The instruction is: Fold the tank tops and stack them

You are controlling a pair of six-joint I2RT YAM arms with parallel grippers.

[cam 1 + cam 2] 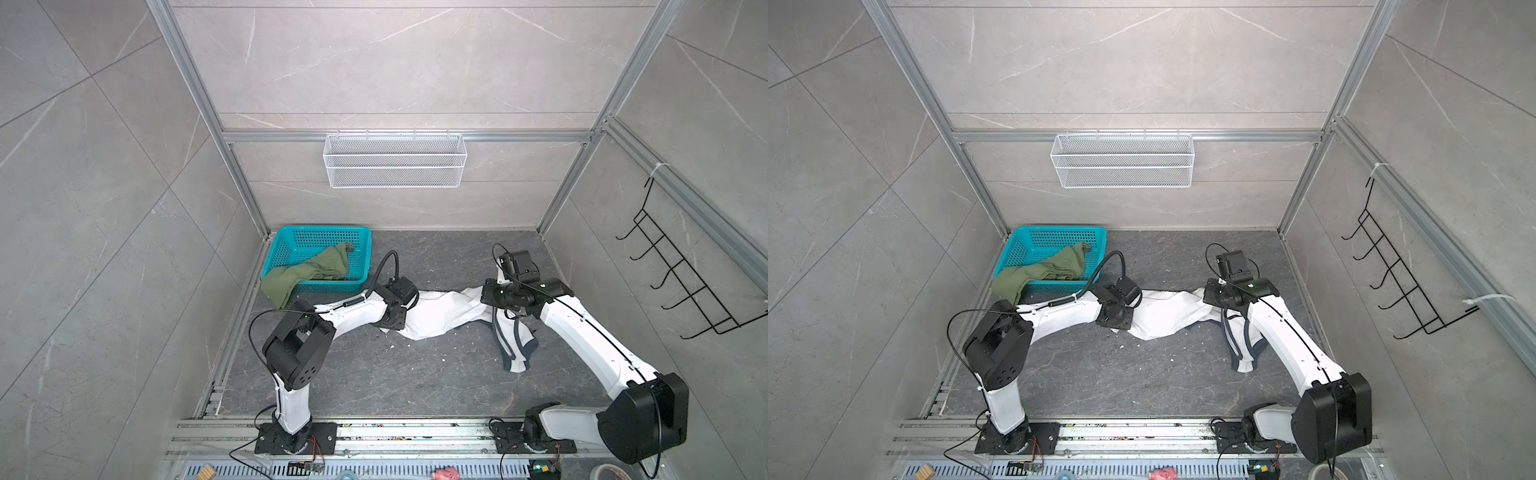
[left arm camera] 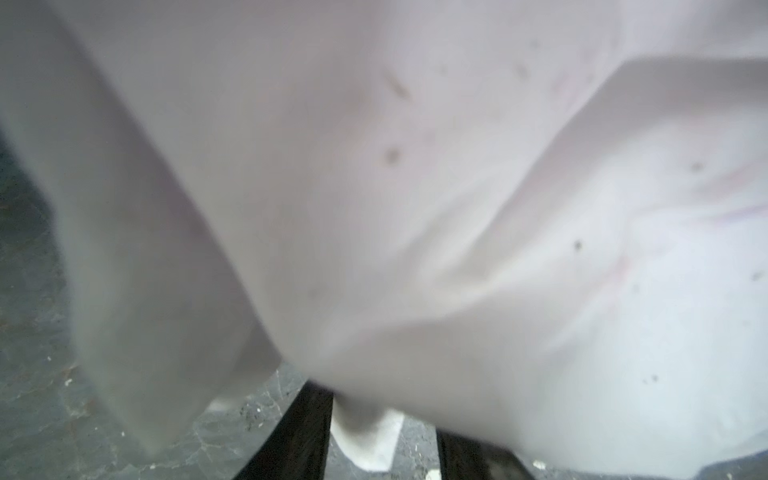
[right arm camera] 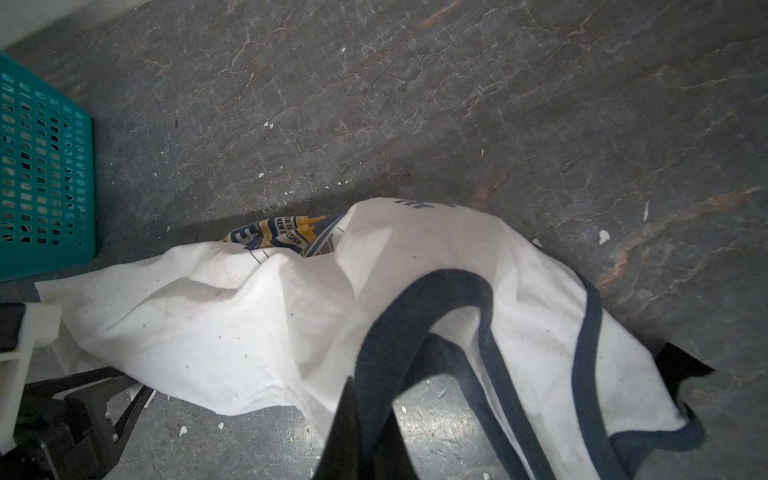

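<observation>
The white tank top sags between the two arms, low over the tabletop. The right hand is clamped on its navy trim. The left hand has its fingers apart around a fold, seemingly not pinching it. The cloth looks light and limp, best taken at hem corners or straps. The olive tank top spills over the teal basket rim; the wire wall basket looks empty.

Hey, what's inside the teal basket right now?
An olive top lies in the basket, with one end spilling out over the near left corner. Anything under the cloth is covered, and the top's print does not show.
</observation>
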